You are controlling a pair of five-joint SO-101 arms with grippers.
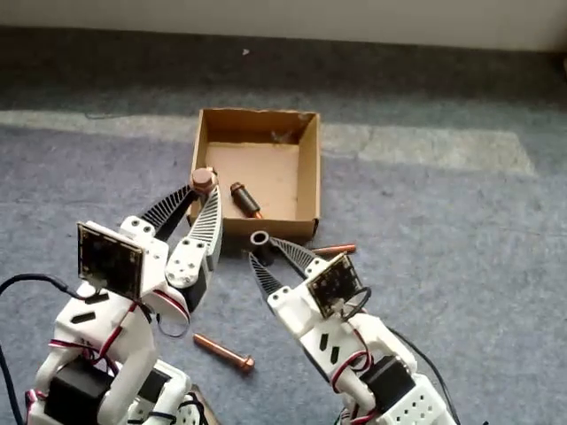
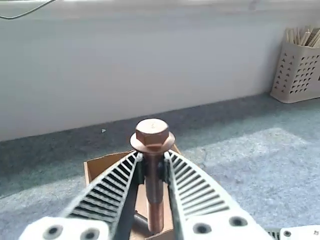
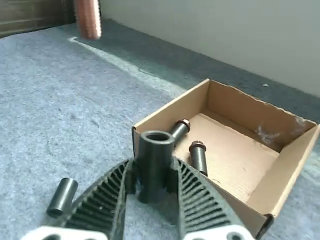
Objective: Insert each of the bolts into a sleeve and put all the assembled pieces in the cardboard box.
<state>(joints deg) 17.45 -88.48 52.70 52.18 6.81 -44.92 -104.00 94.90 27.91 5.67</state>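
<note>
Copper-coloured, the bolt (image 2: 152, 136) you hold stands upright, hex head clear above the fingertips and shank running down between them. Your left gripper (image 1: 202, 191) is closed to the shank's width and clamps it on both sides. It sits at the left wall of the cardboard box (image 1: 308, 168), with the bolt head level with that wall's rim in the high view.

One dark sleeve (image 3: 155, 150) stands upright in your right gripper (image 3: 154, 174), bore facing up. The fingers are drawn in tight against its sides. This gripper is just outside the box's near wall, close to its middle, and well apart from the bolt.

Two assembled pieces (image 3: 179, 131) (image 3: 198, 156) lie on the box floor, both near the wall closest to the arms. Neither touches a gripper.

Outside the box you have two loose bolts: one (image 1: 335, 250) lies flat on the grey carpet (image 1: 443, 266) just beside the right gripper, the other (image 1: 223, 351) lies between the two arms, nearer their bases. A loose sleeve (image 3: 62, 196) lies on its side on the carpet near the right gripper. The box's near wall stands between the held sleeve and the box floor.

A perforated basket (image 2: 298, 70) stands against the far wall, well away.
</note>
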